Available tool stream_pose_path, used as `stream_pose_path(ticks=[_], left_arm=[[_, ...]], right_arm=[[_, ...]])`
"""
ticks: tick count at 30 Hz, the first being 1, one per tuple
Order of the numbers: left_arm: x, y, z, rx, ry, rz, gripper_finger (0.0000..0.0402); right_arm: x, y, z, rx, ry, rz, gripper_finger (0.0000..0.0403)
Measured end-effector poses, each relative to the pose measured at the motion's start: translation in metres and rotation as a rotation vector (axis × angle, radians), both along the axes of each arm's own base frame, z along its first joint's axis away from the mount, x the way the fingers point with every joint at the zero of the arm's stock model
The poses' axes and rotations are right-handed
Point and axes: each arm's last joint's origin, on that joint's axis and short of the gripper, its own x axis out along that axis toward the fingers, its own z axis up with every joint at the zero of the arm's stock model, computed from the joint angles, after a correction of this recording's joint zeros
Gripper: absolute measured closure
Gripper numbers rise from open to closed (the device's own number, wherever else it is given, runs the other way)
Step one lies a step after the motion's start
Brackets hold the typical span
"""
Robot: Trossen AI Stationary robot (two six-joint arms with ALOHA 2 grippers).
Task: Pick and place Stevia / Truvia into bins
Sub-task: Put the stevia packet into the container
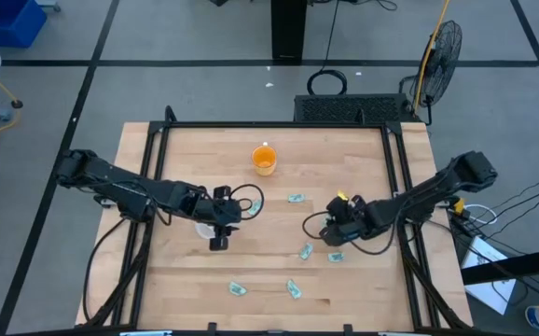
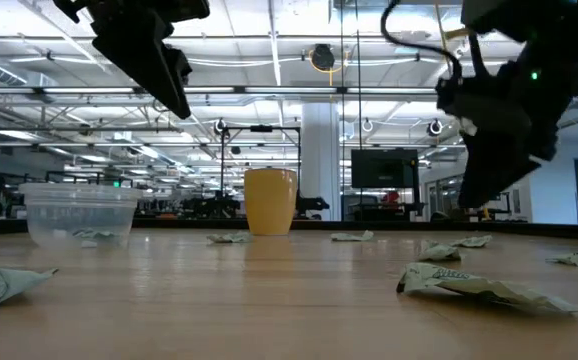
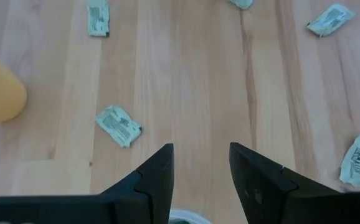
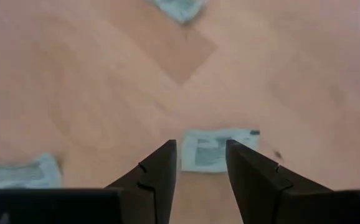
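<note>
Several pale green-and-white Stevia packets lie flat on the wooden table: one (image 1: 296,198) near the middle and others (image 1: 305,250) (image 1: 238,289) toward the near edge. The clear cup (image 2: 79,212) stands left of the middle, with packets lying in its bottom. My left gripper (image 3: 202,155) hangs open and empty just above the cup, whose rim (image 3: 186,218) shows under the fingers. My right gripper (image 4: 202,149) is open and points down at one packet (image 4: 216,149), a finger on either side of it. In the low view this gripper (image 2: 474,195) stays above the tabletop.
An orange cup (image 1: 264,160) stands toward the far edge, behind the clear cup. More packets lie beside the right gripper (image 4: 21,173) (image 4: 180,9) and ahead of the left one (image 3: 118,124) (image 3: 359,160). A black metal frame (image 1: 279,125) borders the table.
</note>
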Motion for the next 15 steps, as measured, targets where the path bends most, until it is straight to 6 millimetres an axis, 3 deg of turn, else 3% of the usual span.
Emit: stream_pose_path(ticks=[8, 15], left_arm=[[0.002, 0.000, 0.001, 0.008, -0.025, -0.018, 0.0240], [0.002, 0.000, 0.001, 0.010, -0.025, -0.021, 0.0240]], right_arm=[[-0.007, -0.019, -0.024, -0.020, 0.080, -0.088, 0.0273], [-0.017, -0.025, -0.046, 0.046, 0.010, -0.102, 0.0275]])
